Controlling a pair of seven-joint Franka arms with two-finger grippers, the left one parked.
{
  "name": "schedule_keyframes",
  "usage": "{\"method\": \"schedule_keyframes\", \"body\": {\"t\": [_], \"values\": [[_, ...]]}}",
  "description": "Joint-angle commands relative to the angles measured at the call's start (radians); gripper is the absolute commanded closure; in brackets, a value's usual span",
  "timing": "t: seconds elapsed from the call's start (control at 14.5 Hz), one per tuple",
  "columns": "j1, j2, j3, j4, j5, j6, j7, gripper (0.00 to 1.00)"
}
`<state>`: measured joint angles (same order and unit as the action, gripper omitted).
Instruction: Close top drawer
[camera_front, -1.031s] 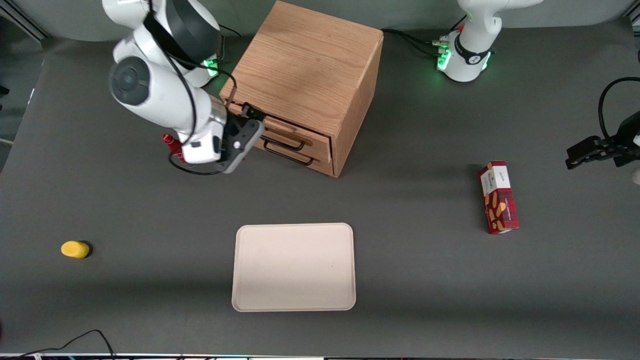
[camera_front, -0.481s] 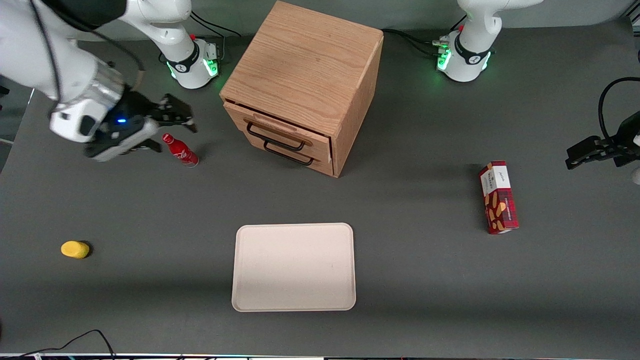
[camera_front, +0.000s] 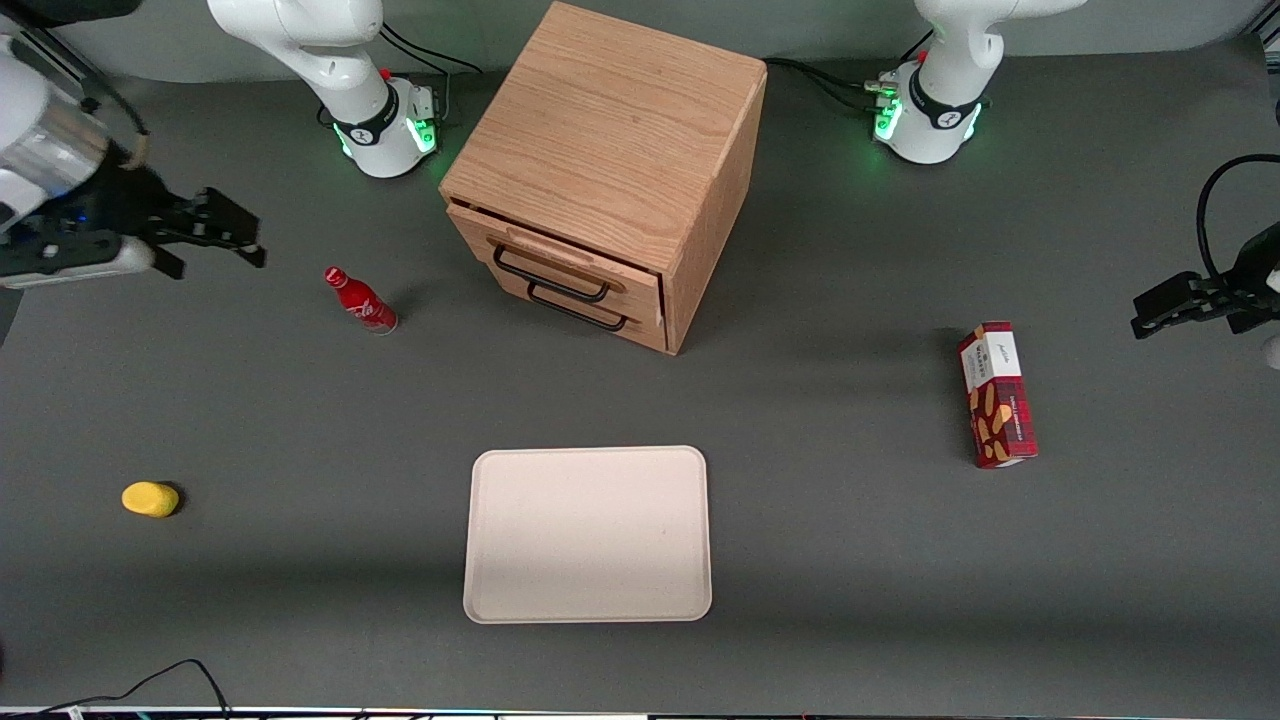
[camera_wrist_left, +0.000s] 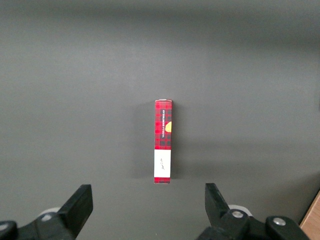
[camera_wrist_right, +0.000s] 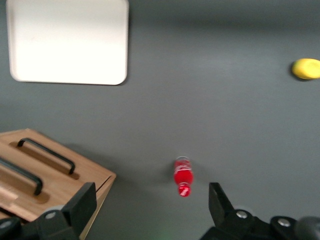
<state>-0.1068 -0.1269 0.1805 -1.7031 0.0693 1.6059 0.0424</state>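
Your gripper (camera_front: 215, 230) hangs above the table toward the working arm's end, at about 9 o'clock from the oak cabinet (camera_front: 610, 150), fingers spread wide with nothing between them. The top drawer (camera_front: 555, 262) sits uppermost in the cabinet's face, nearly flush, a thin gap showing beneath the cabinet's top. A red bottle (camera_front: 360, 300) stands between gripper and cabinet

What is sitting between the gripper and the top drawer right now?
The red bottle stands on the table roughly between the open gripper, raised toward the working arm's end, and the top drawer. Nothing else visible does; the drawer front itself is unobstructed.
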Motion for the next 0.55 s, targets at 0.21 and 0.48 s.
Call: {"method": "schedule_keyframes", "body": {"t": [0.21, 0.48], "values": [[-0.024, -0.013, -0.003, -0.013, -0.084, -0.008, 0.025, 0.0], [-0.024, -0.008, -0.001, -0.018, -0.077, -0.008, 0.028, 0.0]]}}
